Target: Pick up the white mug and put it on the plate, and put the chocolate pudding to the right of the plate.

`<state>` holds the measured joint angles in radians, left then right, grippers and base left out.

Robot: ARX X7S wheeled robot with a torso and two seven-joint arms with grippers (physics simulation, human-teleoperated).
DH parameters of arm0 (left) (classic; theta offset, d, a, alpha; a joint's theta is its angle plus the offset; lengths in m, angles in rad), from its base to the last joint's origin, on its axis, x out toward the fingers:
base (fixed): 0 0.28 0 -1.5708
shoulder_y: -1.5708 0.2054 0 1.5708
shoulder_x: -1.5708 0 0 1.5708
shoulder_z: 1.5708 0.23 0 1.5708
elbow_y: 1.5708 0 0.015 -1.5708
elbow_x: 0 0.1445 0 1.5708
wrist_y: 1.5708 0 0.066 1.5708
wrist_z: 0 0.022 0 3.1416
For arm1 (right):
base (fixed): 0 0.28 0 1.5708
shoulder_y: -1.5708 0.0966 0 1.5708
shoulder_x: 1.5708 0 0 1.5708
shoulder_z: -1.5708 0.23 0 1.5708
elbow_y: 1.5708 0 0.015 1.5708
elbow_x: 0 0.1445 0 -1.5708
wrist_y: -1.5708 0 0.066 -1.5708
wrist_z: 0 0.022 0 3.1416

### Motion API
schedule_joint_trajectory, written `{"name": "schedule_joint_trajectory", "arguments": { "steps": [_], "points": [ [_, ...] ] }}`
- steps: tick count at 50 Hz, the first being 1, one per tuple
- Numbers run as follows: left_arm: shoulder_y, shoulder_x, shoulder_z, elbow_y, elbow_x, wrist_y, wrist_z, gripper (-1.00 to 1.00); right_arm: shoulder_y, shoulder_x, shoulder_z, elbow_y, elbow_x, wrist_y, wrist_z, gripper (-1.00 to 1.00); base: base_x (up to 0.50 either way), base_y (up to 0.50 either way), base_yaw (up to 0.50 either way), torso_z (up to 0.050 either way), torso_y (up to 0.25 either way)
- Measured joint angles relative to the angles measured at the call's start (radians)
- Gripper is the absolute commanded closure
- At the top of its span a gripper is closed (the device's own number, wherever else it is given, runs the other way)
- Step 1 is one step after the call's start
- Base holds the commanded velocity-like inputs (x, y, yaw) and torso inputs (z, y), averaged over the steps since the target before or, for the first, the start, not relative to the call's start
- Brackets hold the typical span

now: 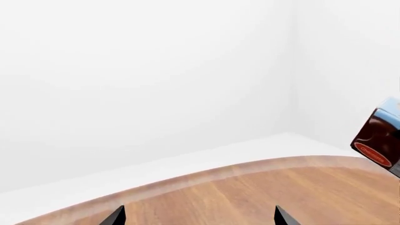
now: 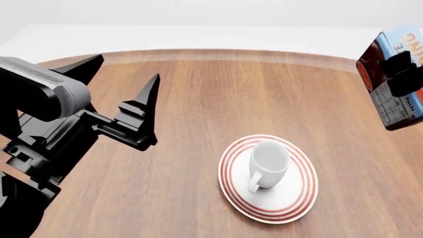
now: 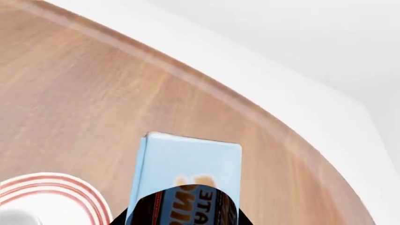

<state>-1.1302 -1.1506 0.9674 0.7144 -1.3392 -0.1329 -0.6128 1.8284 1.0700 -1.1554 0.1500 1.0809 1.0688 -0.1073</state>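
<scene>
The right gripper is clamping the chocolate pudding and holding it in the air at the right edge of the head view, above the wooden table and well to the right of the plate. Its dark fingers are showing as black shapes across the box's face. The right wrist view is showing the box's plain light blue side from close up, with orange lettering reading upside down, only the fragments "ETE" and "NIC" legible. In the head view, orange letters "NG" and a printed panel are showing on the box, too small to read. The left wrist view is catching the box's brown side with a red oval label whose text is blurred.

The left gripper is hanging spread apart and empty over the left side of the table, its two pointed tips wide of each other.

The white mug is standing upright on the plate, handle toward the near edge. The plate's red rings are also peeking into the right wrist view.
</scene>
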Motion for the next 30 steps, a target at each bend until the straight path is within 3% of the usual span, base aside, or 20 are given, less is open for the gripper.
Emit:
{"name": "schedule_joint_trajectory", "arguments": {
  "steps": [12,30],
  "points": [
    [-0.003,0.010,-0.001,0.001,0.002,-0.006,-0.002,-1.00,-0.054,0.053,0.001,-0.006,0.008,-0.030,0.016,1.00,0.00,0.00,0.00,0.000,0.000],
    [0.014,0.023,0.003,-0.009,0.018,0.001,0.000,-1.00,-0.192,0.038,0.030,0.111,0.044,-0.153,0.125,1.00,0.00,0.00,0.00,0.000,0.000]
  ]
}}
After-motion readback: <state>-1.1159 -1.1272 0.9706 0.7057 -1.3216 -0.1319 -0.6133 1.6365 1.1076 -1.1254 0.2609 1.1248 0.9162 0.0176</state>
